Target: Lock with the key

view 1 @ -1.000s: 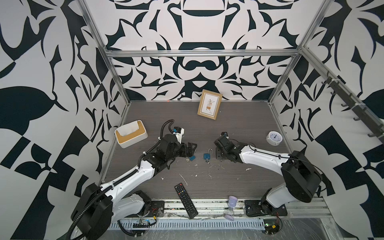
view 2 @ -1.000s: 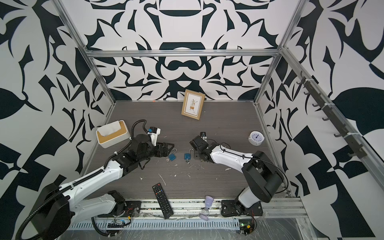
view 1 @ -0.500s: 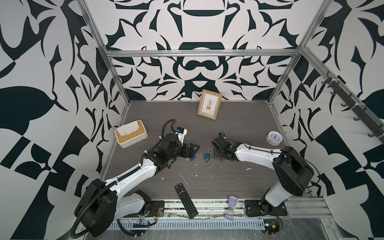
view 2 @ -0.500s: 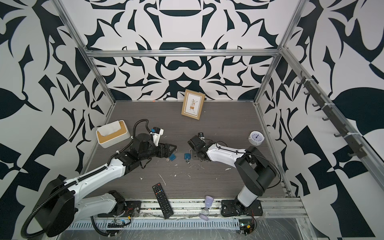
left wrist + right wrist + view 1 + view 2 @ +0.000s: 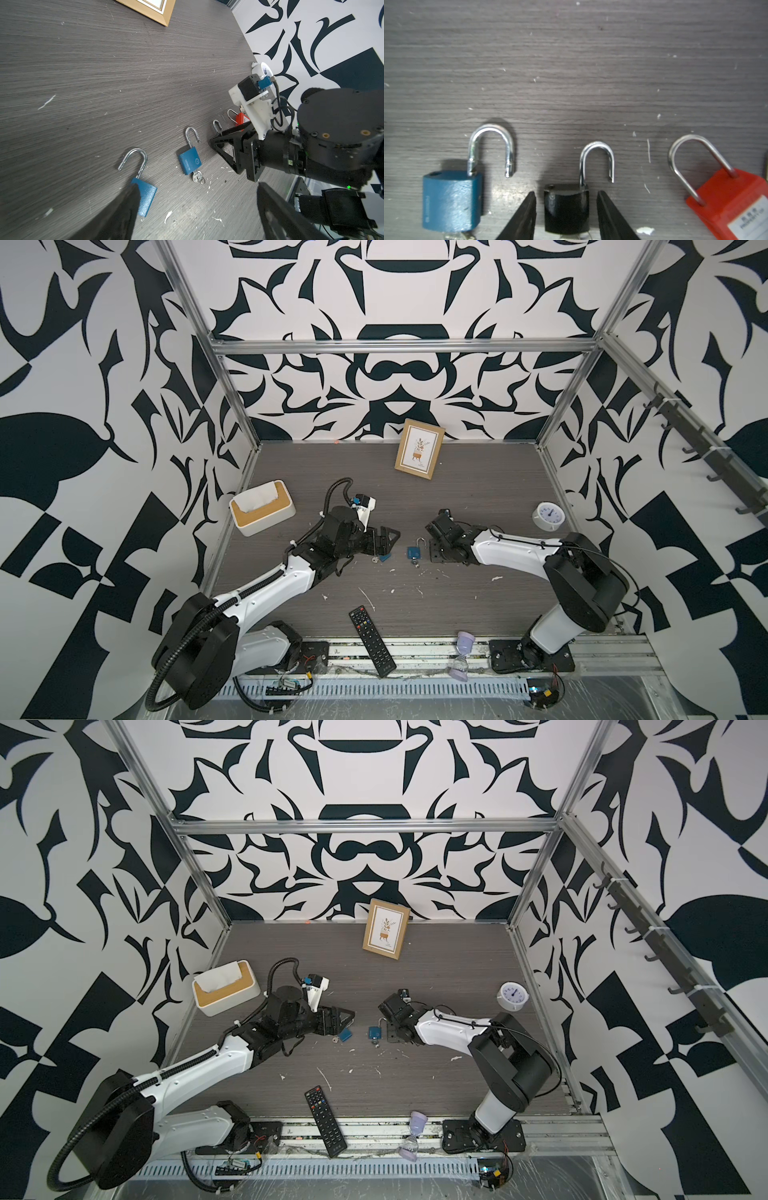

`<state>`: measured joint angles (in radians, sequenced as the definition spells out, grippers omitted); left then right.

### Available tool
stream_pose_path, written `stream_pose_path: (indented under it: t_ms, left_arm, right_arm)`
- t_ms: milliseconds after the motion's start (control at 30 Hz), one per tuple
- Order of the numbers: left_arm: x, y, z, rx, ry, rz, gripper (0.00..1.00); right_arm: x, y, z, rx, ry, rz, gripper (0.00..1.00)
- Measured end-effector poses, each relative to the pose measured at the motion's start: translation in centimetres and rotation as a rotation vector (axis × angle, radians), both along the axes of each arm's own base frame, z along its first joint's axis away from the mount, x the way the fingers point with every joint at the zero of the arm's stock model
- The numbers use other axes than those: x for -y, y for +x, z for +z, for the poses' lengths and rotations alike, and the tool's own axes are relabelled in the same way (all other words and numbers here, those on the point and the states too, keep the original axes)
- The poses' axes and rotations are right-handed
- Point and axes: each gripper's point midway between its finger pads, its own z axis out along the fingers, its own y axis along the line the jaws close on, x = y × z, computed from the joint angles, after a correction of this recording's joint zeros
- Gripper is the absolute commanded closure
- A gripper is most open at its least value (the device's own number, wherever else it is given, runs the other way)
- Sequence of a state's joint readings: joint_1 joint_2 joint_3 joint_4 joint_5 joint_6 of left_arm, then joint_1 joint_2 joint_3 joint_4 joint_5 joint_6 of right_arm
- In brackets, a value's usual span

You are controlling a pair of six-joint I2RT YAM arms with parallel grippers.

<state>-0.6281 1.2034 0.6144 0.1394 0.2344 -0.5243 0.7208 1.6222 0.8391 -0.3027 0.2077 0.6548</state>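
**Top views.**
- Blue padlock [image 5: 413, 552] [image 5: 373, 1032]: flat on the grey table [image 5: 478, 489], shackle open. It is the reference item for this entry.
- Left gripper [image 5: 390, 543]: just left of the blue padlock, jaws spread wide, empty.
- Second blue padlock [image 5: 385, 558]: under the left gripper's tips and near the blue padlock. A small silver piece [image 5: 376, 560] shows on its far side.
- Right gripper [image 5: 434, 551]: just right of the blue padlock, low over the table. Its jaw gap cannot be read here.

**Left wrist view.**
- Blue padlock [image 5: 190, 162]: key [image 5: 197, 177] seated in its base.
- Second blue padlock [image 5: 145, 197]: beside the blue padlock, shackle open, partly hidden by a left finger [image 5: 116, 218].
- Red padlock [image 5: 242, 119]: beyond the blue padlock, mostly hidden by the right gripper [image 5: 224, 151].

**Right wrist view.**
- Black padlock [image 5: 566, 209]: just beside the blue padlock [image 5: 450, 199], shackle open. It sits between the right gripper's fingers [image 5: 519, 220] with a thin gap on each side, so the gripper is released and not pinching.
- Red padlock [image 5: 735, 203]: past the black padlock, on the side away from the blue padlock.
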Motion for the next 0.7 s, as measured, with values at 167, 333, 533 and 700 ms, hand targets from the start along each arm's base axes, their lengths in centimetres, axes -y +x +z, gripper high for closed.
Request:
stream_pose_path:
  t_ms: [167, 333, 533, 700]
  left_arm:
    - [0.10, 0.10, -0.35, -0.007, 0.003, -0.002, 0.10]
    - [0.17, 0.09, -0.34, -0.007, 0.000, -0.005, 0.09]
    - [0.15, 0.17, -0.44, -0.009, 0.000, -0.005, 0.10]
    - [-0.04, 0.41, -0.95, -0.023, 0.008, 0.004, 0.10]
  right_arm:
    - [0.14, -0.26, -0.27, -0.010, -0.001, 0.001, 0.53]
    - [0.15, -0.28, -0.29, -0.010, -0.002, 0.002, 0.55]
    - [0.14, -0.27, -0.29, -0.010, -0.001, 0.002, 0.59]
    - [0.10, -0.29, -0.30, -0.011, 0.001, 0.004, 0.63]
